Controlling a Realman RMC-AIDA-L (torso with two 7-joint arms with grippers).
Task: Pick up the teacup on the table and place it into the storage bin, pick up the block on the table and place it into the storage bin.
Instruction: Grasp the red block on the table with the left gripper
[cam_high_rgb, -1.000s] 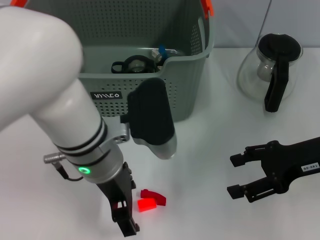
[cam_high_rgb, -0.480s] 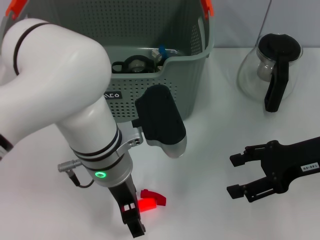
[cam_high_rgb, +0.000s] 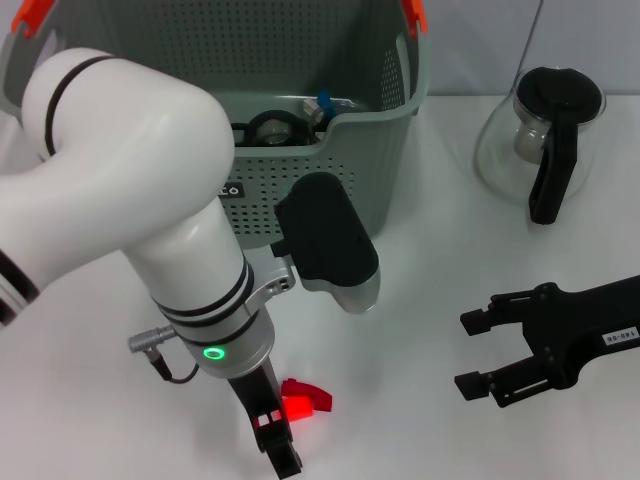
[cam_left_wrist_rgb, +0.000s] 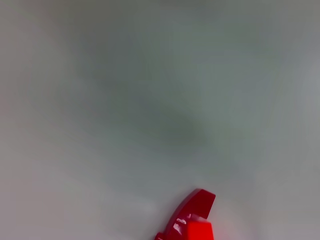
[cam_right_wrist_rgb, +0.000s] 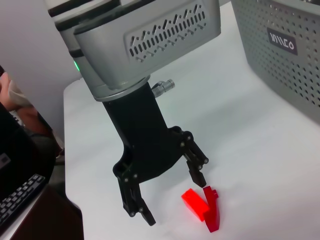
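A bright red block (cam_high_rgb: 293, 408) lies on the white table next to a darker red arch piece (cam_high_rgb: 312, 393). My left gripper (cam_high_rgb: 272, 436) points down just left of the block. In the right wrist view the left gripper (cam_right_wrist_rgb: 174, 200) is open, with one fingertip (cam_right_wrist_rgb: 198, 177) right beside the block (cam_right_wrist_rgb: 194, 204), which is not clasped. The left wrist view shows the block (cam_left_wrist_rgb: 199, 232) and the arch piece (cam_left_wrist_rgb: 192, 210) at its edge. The grey-green storage bin (cam_high_rgb: 380, 150) stands at the back with several items inside; I cannot pick out a teacup. My right gripper (cam_high_rgb: 478, 350) rests open at the right.
A glass teapot (cam_high_rgb: 540, 135) with a black lid and handle stands at the back right. The bin's perforated wall (cam_right_wrist_rgb: 285, 60) with its black label (cam_high_rgb: 226, 189) rises behind the left arm. A person's hand and a keyboard show beyond the table edge in the right wrist view.
My left arm has swung right and forward, bringing its gripper from left of the block to right beside it. The right arm has not moved.
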